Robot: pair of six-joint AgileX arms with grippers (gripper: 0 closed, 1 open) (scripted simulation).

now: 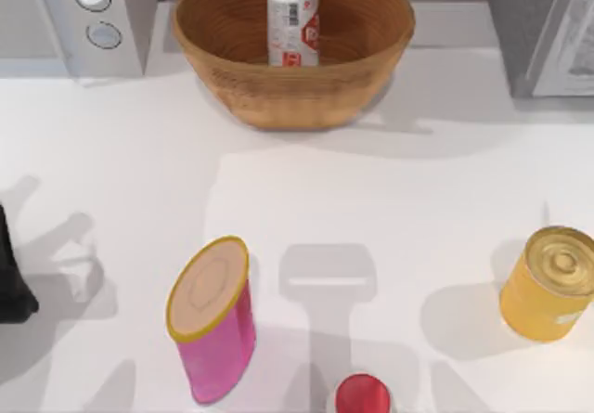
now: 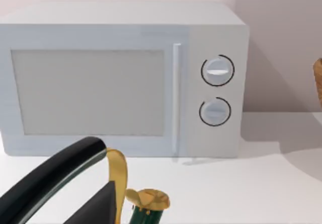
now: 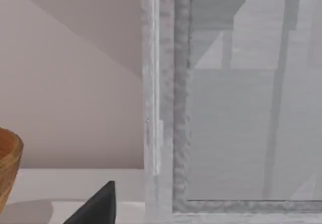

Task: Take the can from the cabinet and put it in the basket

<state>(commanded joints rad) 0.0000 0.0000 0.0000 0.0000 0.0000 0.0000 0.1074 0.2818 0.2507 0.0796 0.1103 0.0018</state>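
left hand perhaps parked, can upright in basket

Top view looks down; both wrist views (2, low) share the basket rim.

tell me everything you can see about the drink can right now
The can is a slim, silver-white metal-looking cylinder, taller than wide, with red label patches, small print and a barcode-like strip. It stands upright inside the basket, toward the back of the table in the top view, about midway between the basket's side walls. Its base rests on the ribbed wicker floor. Nothing else touches it, and no hand is on it.
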